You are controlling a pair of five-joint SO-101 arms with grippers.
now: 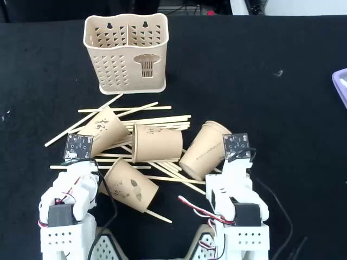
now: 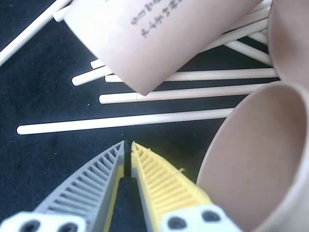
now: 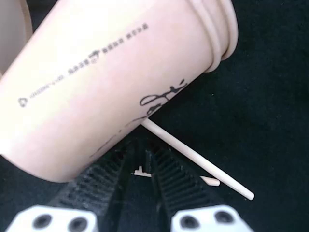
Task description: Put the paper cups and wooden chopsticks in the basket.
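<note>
Left end effector [image 2: 127, 145]: fingers together, nothing between them, low over the black table [image 1: 260, 81]. One chopstick [image 2: 125, 121] lies crosswise just beyond the tips. Just to the right, the near-left paper cup [image 2: 256, 159] lies on its side, open mouth towards the end effector. Beyond, the far-left paper cup [image 2: 159, 34] lies across more sticks.

Right end effector [image 3: 140, 157]: fingers together, gripping nothing, tips right at the wall of the right paper cup [image 3: 111, 72]; contact cannot be told. That cup lies on its side over several sticks.

High view: five cups, all tipped over, in a loose cluster between the arms and the basket: far-left [image 1: 103, 130], middle paper cup [image 1: 157, 142], right [image 1: 206, 150] (two nested together), near-left [image 1: 130, 184]. Wooden chopsticks [image 1: 152, 122] lie scattered under and around them. Basket [image 1: 126, 51] stands upright on the far left, apart from the pile. Lilac object [image 1: 341, 84] at the right edge.
</note>
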